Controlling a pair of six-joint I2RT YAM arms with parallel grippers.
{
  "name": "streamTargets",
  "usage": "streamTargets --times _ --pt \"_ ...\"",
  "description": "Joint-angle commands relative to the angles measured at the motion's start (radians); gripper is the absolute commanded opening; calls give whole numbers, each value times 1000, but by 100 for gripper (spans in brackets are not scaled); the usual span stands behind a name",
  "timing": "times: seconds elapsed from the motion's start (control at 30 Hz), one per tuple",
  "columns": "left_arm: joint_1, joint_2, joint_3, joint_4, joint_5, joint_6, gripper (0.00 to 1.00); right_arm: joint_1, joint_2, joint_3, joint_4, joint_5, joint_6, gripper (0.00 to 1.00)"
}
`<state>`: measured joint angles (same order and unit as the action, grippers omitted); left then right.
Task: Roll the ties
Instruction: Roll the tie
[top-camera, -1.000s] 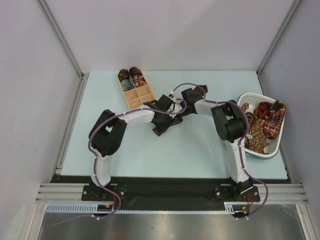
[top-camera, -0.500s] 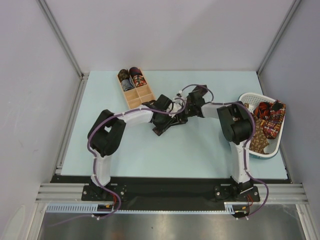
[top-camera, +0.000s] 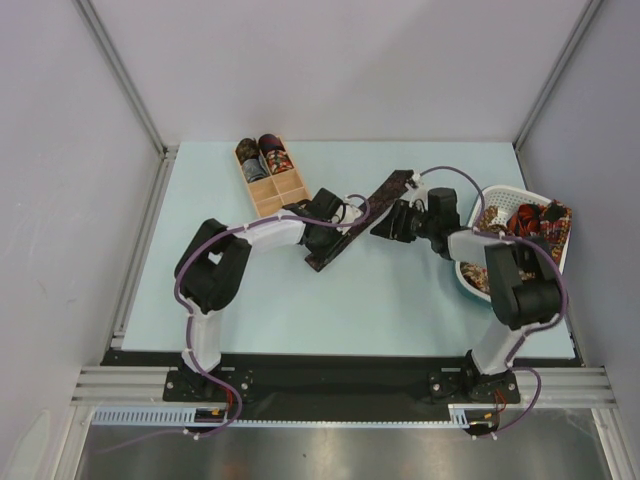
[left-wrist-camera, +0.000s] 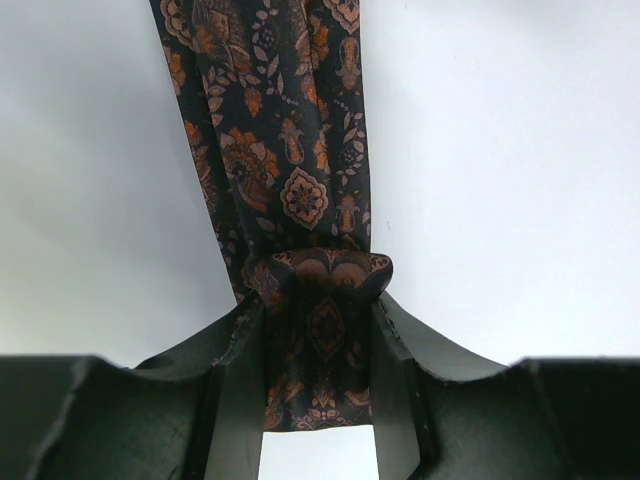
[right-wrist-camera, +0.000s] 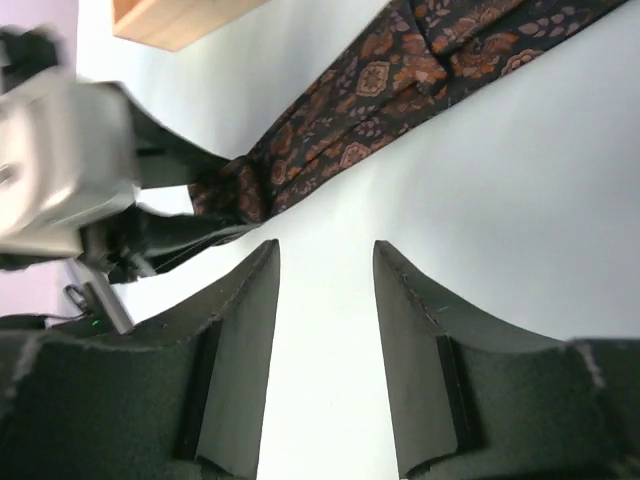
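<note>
A dark maroon tie with an orange pattern lies stretched diagonally on the table, from near the left gripper up to the right. My left gripper is shut on it near its lower end. In the left wrist view the tie runs between the jaws of the gripper, with a small fold at the fingertips. My right gripper is open and empty, just right of the tie. In the right wrist view the gripper hovers over bare table, with the tie ahead of it.
A wooden compartment box at the back left holds four rolled ties. A white basket at the right edge holds several loose ties. The right arm's elbow stands over the basket's near side.
My right gripper has pulled back to the right, off the tie, and its arm has swung toward the basket. The tie now lies uncovered and drawn out straight. The left gripper has kept its hold.
</note>
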<state>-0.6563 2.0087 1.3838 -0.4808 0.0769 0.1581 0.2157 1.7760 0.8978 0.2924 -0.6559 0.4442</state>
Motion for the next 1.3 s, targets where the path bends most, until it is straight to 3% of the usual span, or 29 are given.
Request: streamTargets --times 0.0,0.27,0.37,0.53,0.67,0.9,1.03,1.27 --pt "14 5 -8 -68 -9 -15 42 48 -203 -97 108 195 -22 47" --pt "14 -7 4 -107 14 -48 41 310 -492 -325 50 617 -195 48" --pt "9 -7 4 -116 11 -51 41 482 -547 -332 11 790 -286 47" --pt "-5 -2 -5 -128 -5 -66 40 715 -547 -306 -50 950 -383 45" --pt "-8 -4 -5 -133 -6 -83 40 861 -481 -255 -91 1100 -488 47" --pt "-17 7 29 -191 -12 -111 40 1045 -189 10 -228 1352 -619 50" --pt "-28 16 49 -220 -14 -130 40 1071 47 214 -387 1452 -648 50" --pt "-43 44 75 -252 3 -152 40 1061 261 438 -519 1496 -674 53"
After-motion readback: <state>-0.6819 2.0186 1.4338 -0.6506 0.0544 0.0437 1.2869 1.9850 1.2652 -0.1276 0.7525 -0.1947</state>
